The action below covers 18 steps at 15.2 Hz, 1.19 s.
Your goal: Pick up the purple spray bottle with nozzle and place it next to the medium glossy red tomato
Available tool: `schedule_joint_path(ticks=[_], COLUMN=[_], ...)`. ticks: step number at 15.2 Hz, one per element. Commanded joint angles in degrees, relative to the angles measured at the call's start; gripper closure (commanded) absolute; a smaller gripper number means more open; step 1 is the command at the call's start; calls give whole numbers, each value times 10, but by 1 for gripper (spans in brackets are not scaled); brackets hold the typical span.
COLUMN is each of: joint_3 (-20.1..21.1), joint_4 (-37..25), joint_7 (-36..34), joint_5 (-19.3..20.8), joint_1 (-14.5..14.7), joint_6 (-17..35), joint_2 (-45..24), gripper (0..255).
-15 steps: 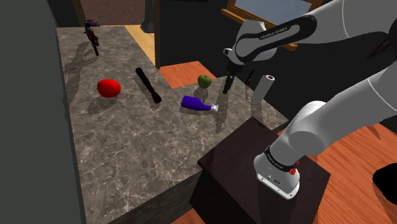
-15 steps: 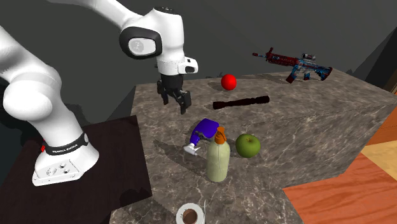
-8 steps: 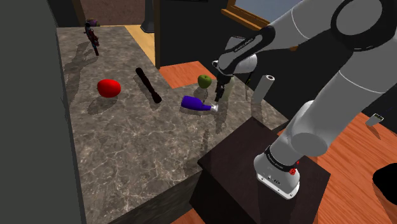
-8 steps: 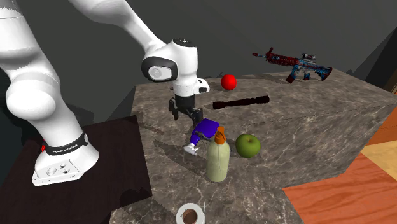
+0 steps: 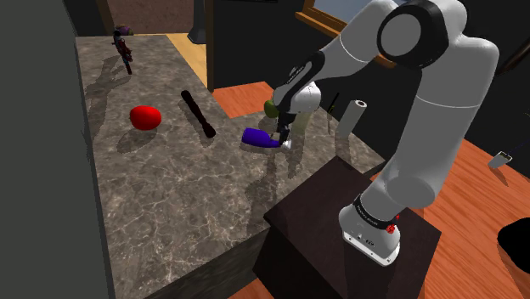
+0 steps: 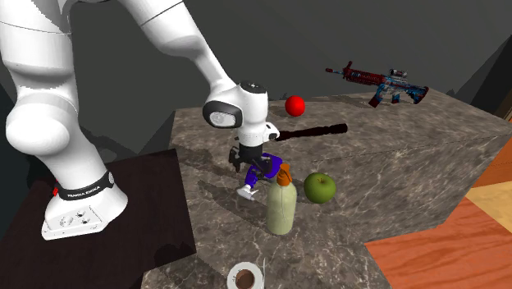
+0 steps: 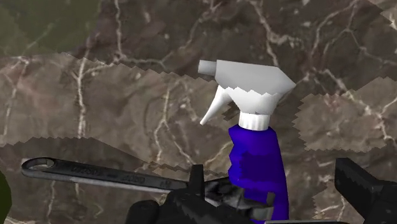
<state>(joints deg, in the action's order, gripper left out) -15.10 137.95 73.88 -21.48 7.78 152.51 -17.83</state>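
Well in from the table (image 5: 170,195) edge nearest the stand, the purple spray bottle (image 5: 257,137) lies on its side. The tool (image 7: 272,170) stands open astride its body, holding nothing. Step in hand, as judged: the grasp. Next move calls for closing, lifting, then carrying to the red tomato (image 5: 145,117), well apart.

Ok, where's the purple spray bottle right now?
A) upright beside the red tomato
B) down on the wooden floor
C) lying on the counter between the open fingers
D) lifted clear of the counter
C: the wrist view shows the purple spray bottle lying flat on the counter, with the gripper open astride it and a clear gap on one side.
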Motion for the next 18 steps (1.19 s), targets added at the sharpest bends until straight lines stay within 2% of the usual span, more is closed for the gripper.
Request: schedule_joint_path(ticks=[1,6,13,14,18], joint_3=[10,31,31,31,31], joint_4=[-7,-15,-15,-15,-15], joint_7=[13,33,33,33,33], joint_5=[-14,-42,-42,-42,-42], joint_1=[-5,-18,-18,-18,-18], joint_6=[13,40,40,40,40], joint_2=[-20,-57,-57,-57,-57], gripper=[0,0,0,255,255])
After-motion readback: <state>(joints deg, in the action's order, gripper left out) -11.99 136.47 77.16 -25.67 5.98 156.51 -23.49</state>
